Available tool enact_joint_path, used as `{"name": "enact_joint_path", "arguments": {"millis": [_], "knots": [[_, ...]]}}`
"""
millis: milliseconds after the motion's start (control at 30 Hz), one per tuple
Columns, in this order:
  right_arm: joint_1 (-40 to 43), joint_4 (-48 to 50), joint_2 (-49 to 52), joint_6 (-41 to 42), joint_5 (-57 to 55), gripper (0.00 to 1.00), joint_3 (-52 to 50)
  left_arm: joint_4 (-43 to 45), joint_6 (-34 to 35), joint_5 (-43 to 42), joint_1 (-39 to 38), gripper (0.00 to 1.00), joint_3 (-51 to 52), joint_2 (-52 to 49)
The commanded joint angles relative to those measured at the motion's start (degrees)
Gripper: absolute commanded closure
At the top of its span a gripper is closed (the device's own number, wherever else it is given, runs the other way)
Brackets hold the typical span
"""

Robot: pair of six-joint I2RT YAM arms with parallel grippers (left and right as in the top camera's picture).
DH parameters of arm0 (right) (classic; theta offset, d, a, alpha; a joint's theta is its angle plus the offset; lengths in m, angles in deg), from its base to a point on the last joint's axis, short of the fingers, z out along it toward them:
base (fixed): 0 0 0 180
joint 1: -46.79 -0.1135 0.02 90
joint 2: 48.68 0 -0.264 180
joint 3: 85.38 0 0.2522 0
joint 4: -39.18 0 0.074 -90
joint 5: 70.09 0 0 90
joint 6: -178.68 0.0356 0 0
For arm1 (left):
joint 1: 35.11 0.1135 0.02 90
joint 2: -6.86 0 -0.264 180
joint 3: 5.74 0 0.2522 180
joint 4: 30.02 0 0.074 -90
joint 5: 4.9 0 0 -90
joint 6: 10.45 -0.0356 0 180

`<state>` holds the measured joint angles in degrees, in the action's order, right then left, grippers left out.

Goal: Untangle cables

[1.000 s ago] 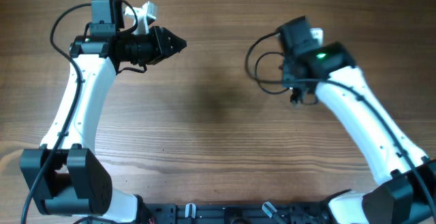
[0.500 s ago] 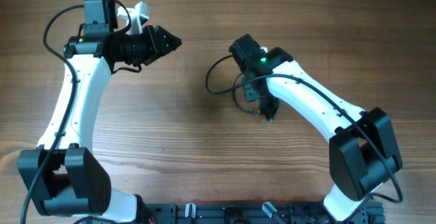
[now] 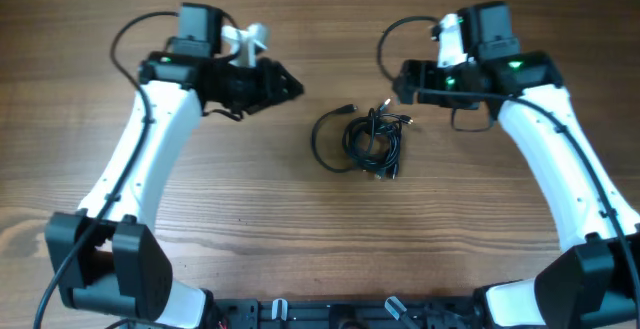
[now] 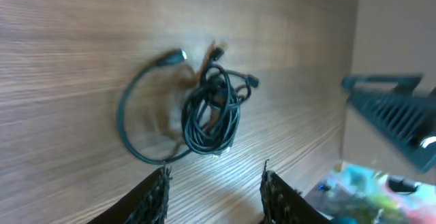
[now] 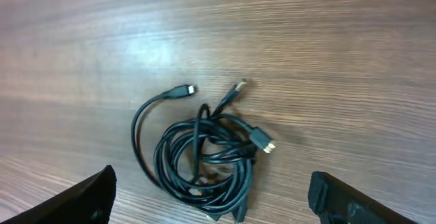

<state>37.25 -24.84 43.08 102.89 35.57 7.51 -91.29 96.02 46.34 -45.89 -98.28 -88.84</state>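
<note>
Overhead: straight down, far, takes in most of the table (image 3: 320, 239). Wrist cameras: nearer, angled down from opposite sides. All three share the cables (image 3: 372, 141).

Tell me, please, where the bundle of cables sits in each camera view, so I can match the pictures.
Overhead: cables near the centre, slightly above the middle.
Left wrist: cables at the centre.
Right wrist: cables at lower centre.
Shared landmark: the single loose loop ending in a plug, arcing off the bundle's left side in all three views.
</note>
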Motion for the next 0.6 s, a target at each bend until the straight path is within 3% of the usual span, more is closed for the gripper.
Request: {"name": "enact_joint_path", "arguments": {"millis": [0, 267, 567], "knots": [[1.53, 0.15, -0.26, 0.5, 3.72, 0.06, 0.9, 0.11, 4.59, 8.98, -6.08, 0.53, 3.52, -1.53], [1.51, 0.76, -0.2, -0.74, 3.28, 0.05, 0.9, 12.98, 8.5, 11.69, -15.06, 0.45, 7.69, -8.13], [1.51, 0.72, -0.02, -2.23, 3.3, 0.05, 0.68, 18.62, 11.23, 13.75, -16.65, 0.39, 7.69, -15.96]]}}
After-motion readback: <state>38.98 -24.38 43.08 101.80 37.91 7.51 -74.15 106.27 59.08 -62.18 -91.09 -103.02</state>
